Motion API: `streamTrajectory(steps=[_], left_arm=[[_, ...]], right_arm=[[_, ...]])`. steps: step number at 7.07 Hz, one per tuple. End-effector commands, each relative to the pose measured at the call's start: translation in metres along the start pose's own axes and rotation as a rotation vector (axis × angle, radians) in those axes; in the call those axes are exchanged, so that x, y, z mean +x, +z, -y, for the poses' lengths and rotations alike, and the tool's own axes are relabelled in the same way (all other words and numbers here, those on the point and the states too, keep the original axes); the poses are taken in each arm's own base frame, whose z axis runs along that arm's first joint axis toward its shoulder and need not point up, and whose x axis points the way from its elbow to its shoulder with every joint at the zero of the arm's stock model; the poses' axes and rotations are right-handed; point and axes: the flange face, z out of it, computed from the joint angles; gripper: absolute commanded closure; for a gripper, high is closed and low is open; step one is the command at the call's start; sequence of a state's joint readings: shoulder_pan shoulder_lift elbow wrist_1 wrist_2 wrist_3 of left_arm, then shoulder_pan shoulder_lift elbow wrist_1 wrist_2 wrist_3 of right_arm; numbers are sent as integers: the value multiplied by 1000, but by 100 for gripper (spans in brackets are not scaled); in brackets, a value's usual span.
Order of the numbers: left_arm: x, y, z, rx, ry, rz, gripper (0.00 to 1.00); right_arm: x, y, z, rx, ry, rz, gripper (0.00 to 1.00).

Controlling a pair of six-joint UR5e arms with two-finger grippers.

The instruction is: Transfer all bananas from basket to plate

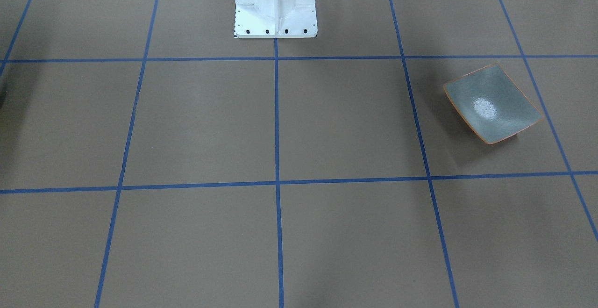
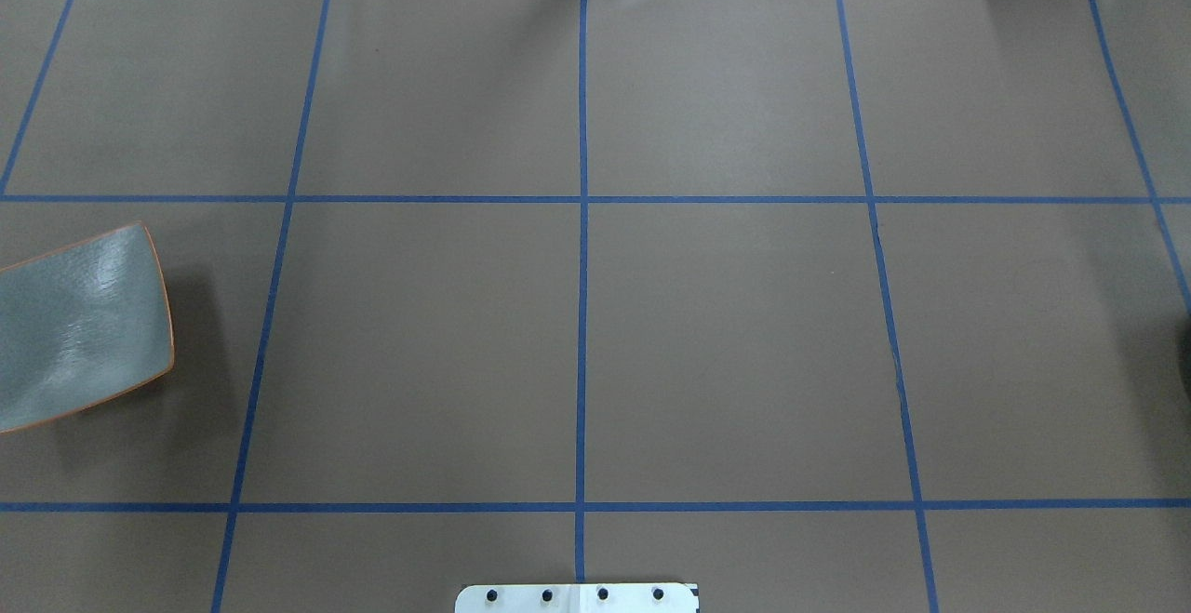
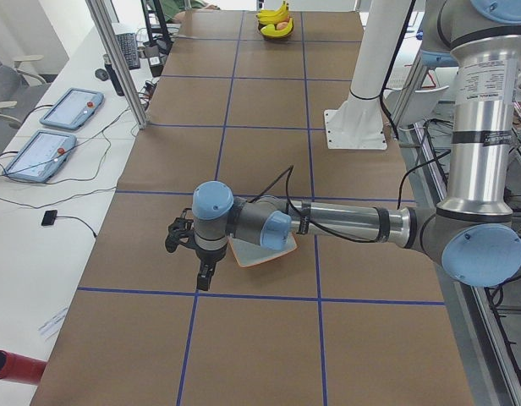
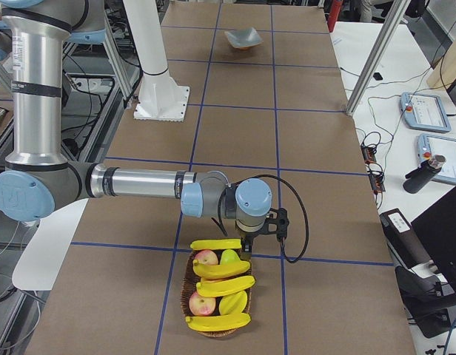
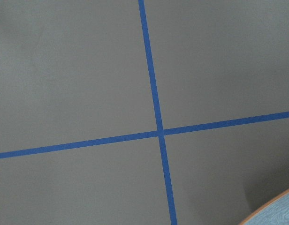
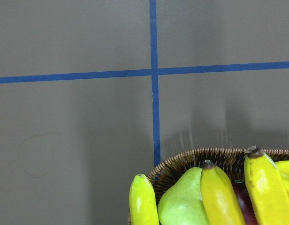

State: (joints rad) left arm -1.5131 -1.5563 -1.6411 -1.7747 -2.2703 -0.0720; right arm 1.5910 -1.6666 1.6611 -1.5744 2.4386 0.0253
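Fingers' gap on both grippers: fully open. Low, stretched right arm (image 4: 139,183); right gripper (image 4: 247,241) pointing down over basket (image 4: 213,333) rim; four bananas (image 4: 225,285) at its 6 o'clock, with apples (image 4: 201,302), likely a pear (image 6: 182,206). Opposite end: left gripper (image 3: 206,276) points down, plate (image 3: 259,252) just beside at its 3 o'clock.

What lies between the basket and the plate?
Exterior right view: bare table crossed by blue tape, with only the right gripper hanging at the basket rim nearest the plate.
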Motion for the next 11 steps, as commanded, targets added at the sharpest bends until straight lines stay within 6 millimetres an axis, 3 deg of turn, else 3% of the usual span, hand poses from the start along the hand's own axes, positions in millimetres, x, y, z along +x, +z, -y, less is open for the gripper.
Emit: streamTrajectory(steps=[1, 3, 6, 7, 9, 11], left_arm=[[-1, 2, 2, 5, 6, -1, 0], [-4, 7, 3, -5, -2, 0, 0], [5, -1, 33, 22, 32, -4, 0], [7, -4, 38, 28, 38, -2, 0], [4, 2, 38, 19, 32, -1, 0], [4, 1, 38, 25, 37, -4, 0]], right_arm=[[-1, 0, -5, 2, 10, 25, 0], [1, 2, -5, -2, 21, 31, 0], [-6, -5, 4, 14, 45, 18, 0], [7, 7, 1, -10, 73, 18, 0], [15, 14, -3, 19, 38, 20, 0], [10, 9, 7, 31, 25, 22, 0]])
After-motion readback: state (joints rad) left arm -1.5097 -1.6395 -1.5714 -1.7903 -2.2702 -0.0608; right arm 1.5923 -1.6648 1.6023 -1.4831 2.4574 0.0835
